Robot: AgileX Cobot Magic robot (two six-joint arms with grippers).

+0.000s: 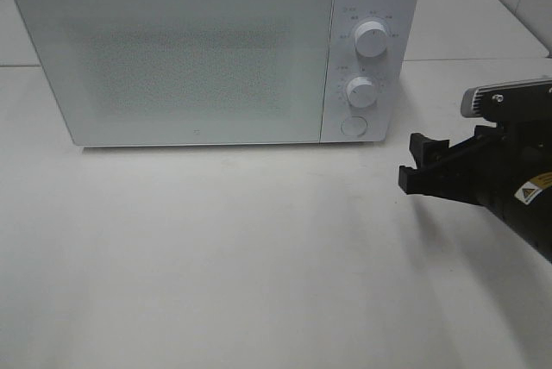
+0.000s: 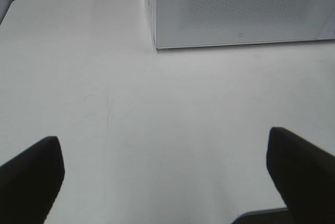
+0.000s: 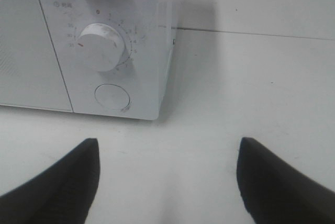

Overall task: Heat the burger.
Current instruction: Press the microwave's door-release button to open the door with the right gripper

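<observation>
No burger shows in any view; the microwave (image 1: 198, 50) in the upper left of the frame has its door shut, and I cannot tell whether the burger sits behind that speckled front. The right end effector (image 1: 420, 166) hovers at the right edge with its jaws apart and empty, aimed toward the control panel. The left end effector (image 2: 163, 140) also gapes wide over the bare desk (image 1: 259, 257), holding nothing. My worry: a spread finger meant for the round door button (image 1: 353, 125) could clip the timer knob (image 1: 361, 91) just above it, or a hard push could slide the oven back.
</observation>
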